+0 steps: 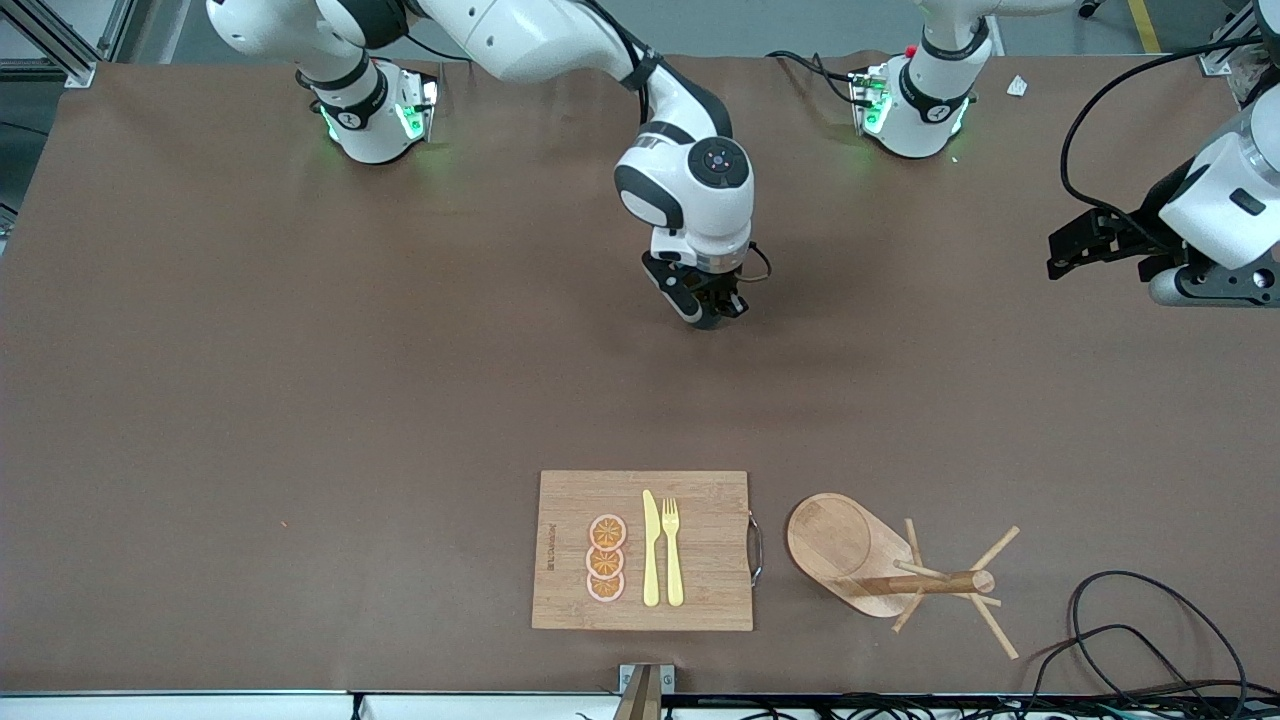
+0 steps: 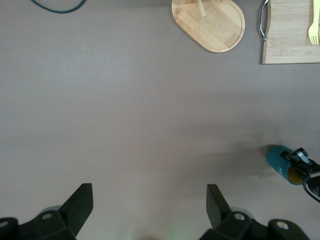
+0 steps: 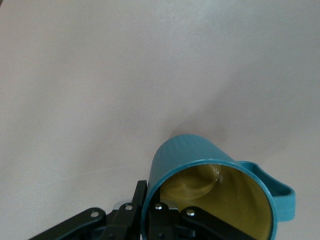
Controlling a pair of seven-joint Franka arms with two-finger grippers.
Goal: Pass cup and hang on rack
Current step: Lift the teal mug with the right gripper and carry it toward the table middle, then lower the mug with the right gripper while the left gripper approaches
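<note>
The teal mug (image 3: 210, 190) is clamped by its rim in the right gripper (image 1: 712, 305), one finger inside the yellow wall and one outside, and is carried over the bare middle of the table, well apart from the mug tree (image 1: 880, 565). In the front view the mug is almost wholly hidden under the wrist, so its tilt can only be judged from the wrist views, where it appears tipped on its side. The pick-up is thus done. The hand-over is not yet begun: the left gripper (image 2: 150, 210) hangs with its jaws spread wide and empty at the left arm's end of the table, nearer the bases than the mug tree. The mug tree stands upright beside the bamboo cutting board (image 1: 645, 550), and hanging is also left.
</note>
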